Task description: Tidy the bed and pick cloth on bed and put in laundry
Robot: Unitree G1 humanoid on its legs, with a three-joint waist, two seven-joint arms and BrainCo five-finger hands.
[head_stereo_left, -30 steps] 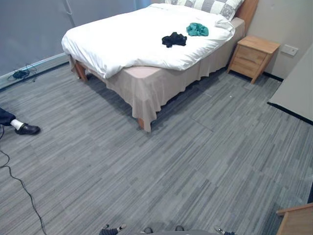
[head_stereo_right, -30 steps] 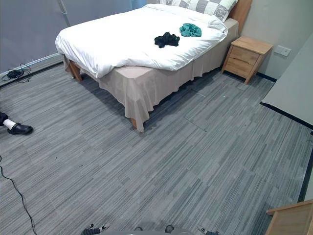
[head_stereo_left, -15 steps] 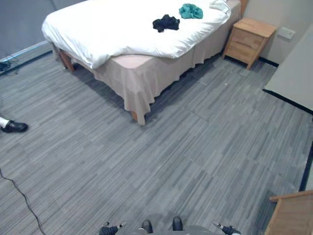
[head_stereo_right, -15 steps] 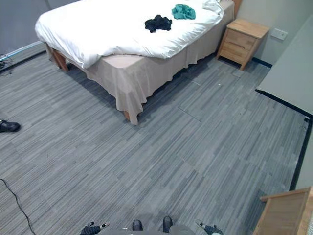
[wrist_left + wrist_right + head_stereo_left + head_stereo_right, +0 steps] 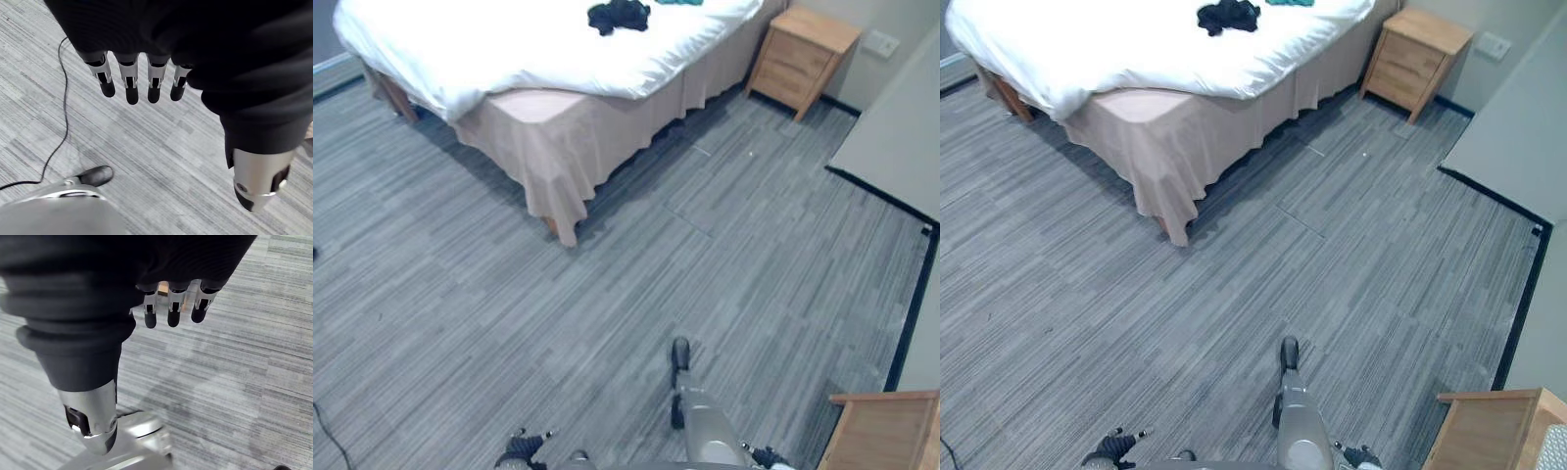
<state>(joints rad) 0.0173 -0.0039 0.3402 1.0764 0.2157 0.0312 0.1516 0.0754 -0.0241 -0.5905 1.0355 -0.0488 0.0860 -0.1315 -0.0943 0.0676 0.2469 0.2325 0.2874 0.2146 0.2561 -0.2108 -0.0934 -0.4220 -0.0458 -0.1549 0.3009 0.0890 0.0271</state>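
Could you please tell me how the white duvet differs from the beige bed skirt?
The white duvet lies on top, carrying a black cloth; the beige bed skirt hangs down the sides below it. The duvet stops short of the near corner; the skirt wraps round it. Both are plain fabric.

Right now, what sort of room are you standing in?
Most likely a bedroom. A bed with a white duvet and a beige skirt stands ahead, a small wooden nightstand sits beside it by the wall, and a black cloth lies on the duvet. The floor is grey and striped.
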